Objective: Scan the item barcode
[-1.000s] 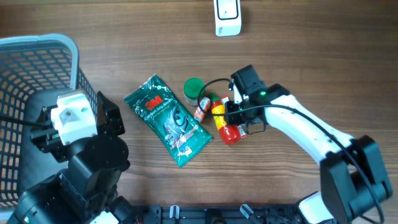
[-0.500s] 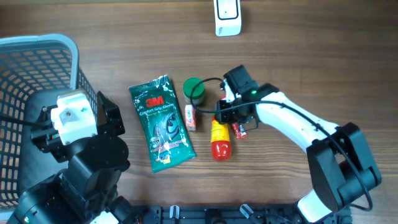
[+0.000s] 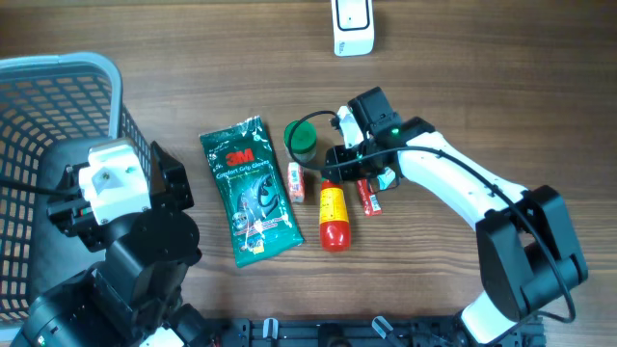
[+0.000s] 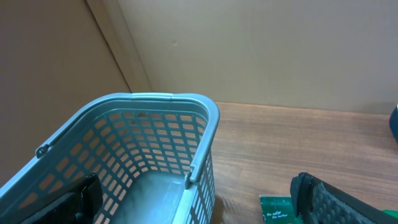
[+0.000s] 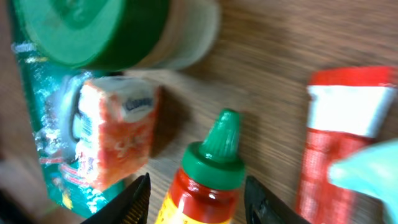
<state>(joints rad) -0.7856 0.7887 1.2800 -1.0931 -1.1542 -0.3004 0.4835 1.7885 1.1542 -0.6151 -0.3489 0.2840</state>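
Note:
A red sauce bottle point(image 3: 334, 217) with a green cap and a yellow label lies on the wooden table, cap pointing away from the front edge. My right gripper point(image 3: 339, 166) hovers over its cap end. In the right wrist view the right gripper point(image 5: 198, 202) is open, one finger on each side of the bottle point(image 5: 208, 180) with a gap on both sides. No barcode shows. A white scanner point(image 3: 353, 26) stands at the back edge. My left gripper point(image 4: 199, 205) is open wide above the basket's rim point(image 4: 186, 99), holding nothing.
A green 3M packet point(image 3: 249, 188), a small orange tissue pack point(image 3: 296, 181), a green-lidded jar point(image 3: 302, 138) and a red tube point(image 3: 367, 196) crowd round the bottle. The grey basket point(image 3: 58, 67) fills the left side, with the left arm in front of it.
The bottle swung round and slid toward the front edge. The green packet turned and shifted left. The right jaws widened and now stand apart from the bottle.

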